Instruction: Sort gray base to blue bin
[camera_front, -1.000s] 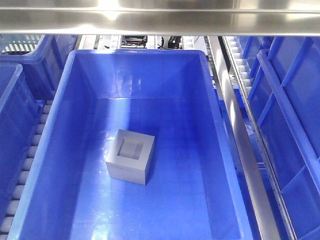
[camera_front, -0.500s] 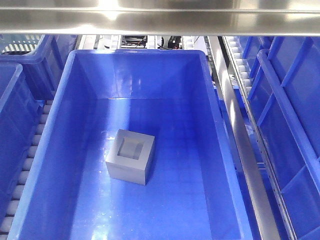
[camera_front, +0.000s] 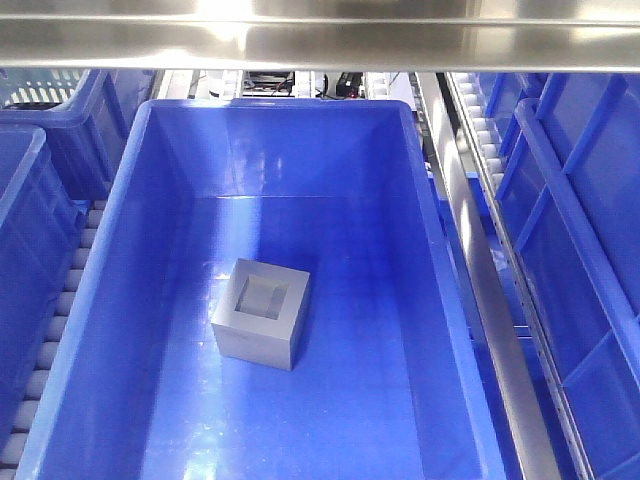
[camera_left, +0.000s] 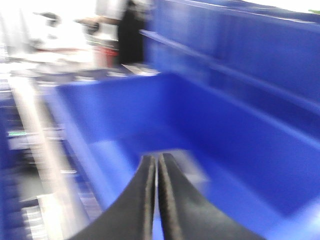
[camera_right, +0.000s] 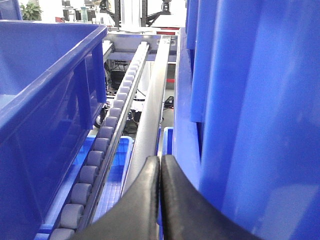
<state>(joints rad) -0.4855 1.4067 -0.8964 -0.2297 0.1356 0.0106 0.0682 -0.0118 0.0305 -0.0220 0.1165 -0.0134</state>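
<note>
The gray base (camera_front: 260, 312) rests on the floor of the blue bin (camera_front: 122, 190), left of centre, with its square recess facing up. No gripper shows in the front view. In the blurred left wrist view my left gripper (camera_left: 157, 160) is shut and empty above a blue tub's inside (camera_left: 235, 145). A pale blur (camera_left: 192, 167) lies just behind the fingertips, and I cannot tell what it is. My right gripper (camera_right: 160, 160) is shut and empty, low between a blue bin wall (camera_right: 45, 100) and another blue wall (camera_right: 250, 100).
A steel shelf bar (camera_front: 320, 40) crosses the top of the front view. More blue bins stand at the left (camera_front: 30, 200) and right (camera_front: 580, 200). A metal rail (camera_front: 490, 300) and rollers (camera_front: 480, 130) run along the bin's right side. A roller track (camera_right: 100, 150) lies ahead of the right gripper.
</note>
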